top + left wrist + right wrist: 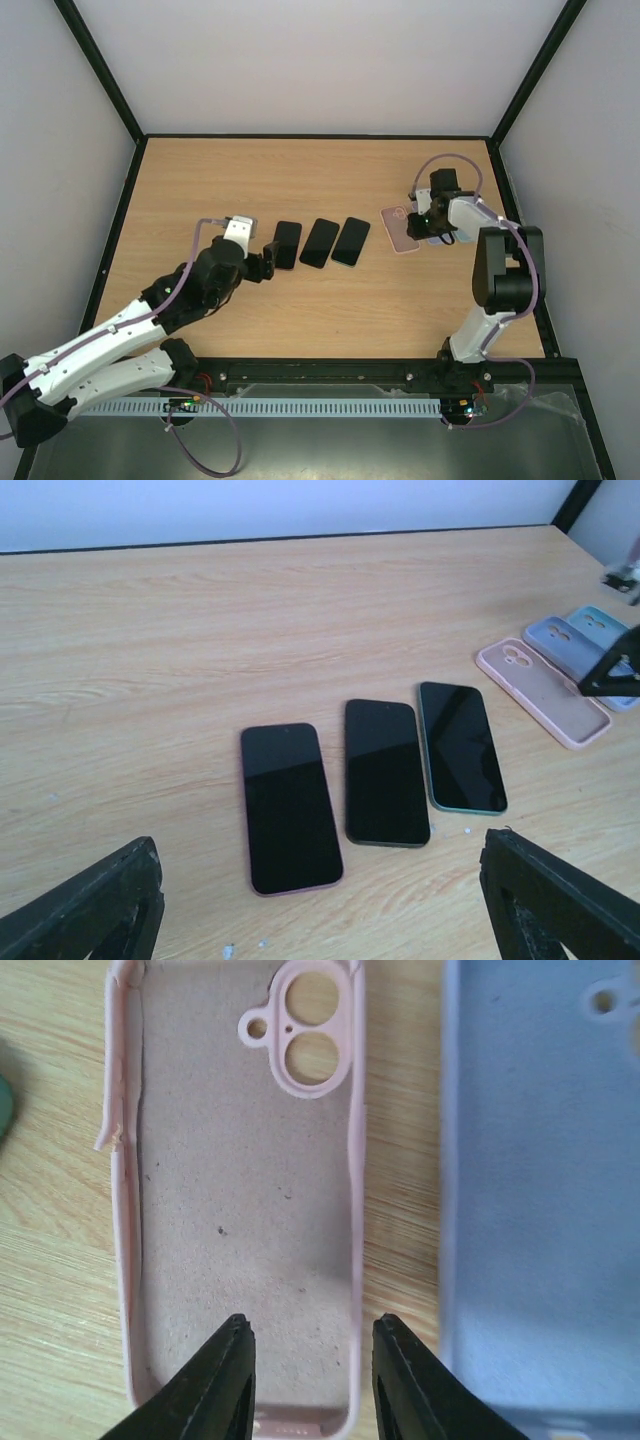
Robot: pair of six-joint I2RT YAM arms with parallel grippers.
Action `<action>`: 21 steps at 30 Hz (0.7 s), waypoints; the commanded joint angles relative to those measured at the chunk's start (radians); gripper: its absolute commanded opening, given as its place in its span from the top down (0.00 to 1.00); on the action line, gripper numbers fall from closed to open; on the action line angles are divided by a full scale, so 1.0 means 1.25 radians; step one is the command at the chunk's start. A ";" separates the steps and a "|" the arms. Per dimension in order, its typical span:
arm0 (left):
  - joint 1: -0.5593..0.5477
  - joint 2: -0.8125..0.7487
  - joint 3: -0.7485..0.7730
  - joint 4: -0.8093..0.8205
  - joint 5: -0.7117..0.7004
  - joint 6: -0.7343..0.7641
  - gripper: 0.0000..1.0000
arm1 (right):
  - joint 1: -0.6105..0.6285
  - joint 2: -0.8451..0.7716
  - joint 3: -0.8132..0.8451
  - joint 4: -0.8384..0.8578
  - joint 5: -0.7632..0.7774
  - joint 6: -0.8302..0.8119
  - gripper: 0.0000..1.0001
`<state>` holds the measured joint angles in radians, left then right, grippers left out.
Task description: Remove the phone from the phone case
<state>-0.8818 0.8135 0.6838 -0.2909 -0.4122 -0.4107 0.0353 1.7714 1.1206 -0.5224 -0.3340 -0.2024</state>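
Observation:
Three bare phones lie face up in a row mid-table: a pink-edged one (290,805), a dark one (385,770) and a green-edged one (460,745). An empty pink case (240,1190) lies open side up to their right, and it also shows in the top view (400,230). My right gripper (311,1325) is open just above the pink case's near end, with the case's right wall between its fingertips and untouched. My left gripper (320,920) is open wide and empty, just short of the near ends of the phones.
A lavender-blue case (545,1160) lies just right of the pink one, and a teal case (600,620) lies beyond it. Black frame rails edge the wooden table (250,170). The right arm (505,270) stands near the table's right edge.

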 commanded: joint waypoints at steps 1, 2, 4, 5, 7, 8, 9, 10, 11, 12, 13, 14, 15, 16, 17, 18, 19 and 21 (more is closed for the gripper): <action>0.033 0.019 0.056 -0.085 -0.014 0.028 0.13 | -0.007 -0.090 -0.020 0.023 0.048 -0.005 0.67; 0.041 0.025 0.065 -0.095 -0.017 0.035 0.11 | -0.007 -0.103 -0.025 0.023 0.051 -0.006 0.66; 0.061 0.042 0.088 -0.114 -0.019 0.051 0.10 | -0.007 -0.133 -0.030 0.017 0.051 -0.008 0.64; 0.071 0.050 0.100 -0.125 -0.019 0.062 0.09 | -0.007 -0.147 -0.030 0.010 0.044 -0.009 0.64; 0.090 0.061 0.120 -0.134 -0.024 0.087 0.08 | -0.007 -0.186 -0.030 0.001 0.027 -0.008 0.64; 0.102 0.067 0.130 -0.137 -0.027 0.099 0.08 | -0.008 -0.211 -0.029 -0.003 0.017 -0.006 0.64; 0.111 0.072 0.142 -0.140 -0.030 0.110 0.08 | -0.009 -0.237 -0.029 -0.006 0.008 -0.004 0.64; 0.122 0.075 0.155 -0.141 -0.035 0.121 0.07 | -0.008 -0.266 -0.028 -0.004 0.003 0.000 0.63; 0.132 0.078 0.163 -0.138 -0.043 0.133 0.06 | -0.008 -0.298 -0.030 0.002 0.002 0.011 0.63; 0.141 0.081 0.169 -0.133 -0.051 0.142 0.05 | -0.008 -0.329 -0.036 0.011 0.002 0.026 0.62; 0.151 0.083 0.174 -0.127 -0.060 0.154 0.05 | -0.007 -0.366 -0.048 0.025 -0.001 0.049 0.61; 0.162 0.083 0.175 -0.116 -0.063 0.165 0.04 | -0.008 -0.403 -0.062 0.045 -0.004 0.074 0.60; 0.171 0.083 0.176 -0.106 -0.065 0.175 0.02 | -0.008 -0.452 -0.079 0.066 -0.011 0.107 0.58; 0.178 0.082 0.177 -0.098 -0.064 0.187 0.01 | -0.008 -0.486 -0.096 0.092 -0.024 0.137 0.55; 0.185 0.081 0.178 -0.090 -0.064 0.198 0.01 | -0.008 -0.519 -0.113 0.111 -0.033 0.164 0.48; 0.192 0.081 0.180 -0.084 -0.064 0.211 0.00 | -0.008 -0.550 -0.132 0.132 -0.041 0.202 0.39; 0.198 0.079 0.180 -0.077 -0.063 0.221 0.01 | -0.008 -0.582 -0.149 0.153 -0.043 0.222 0.29; 0.204 0.075 0.171 -0.056 -0.069 0.234 0.00 | -0.008 -0.639 -0.186 0.193 -0.040 0.236 0.08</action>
<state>-0.6468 0.9142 0.8845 -0.4103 -0.4721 -0.1928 0.0299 1.0813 0.9699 -0.4068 -0.3649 -0.0299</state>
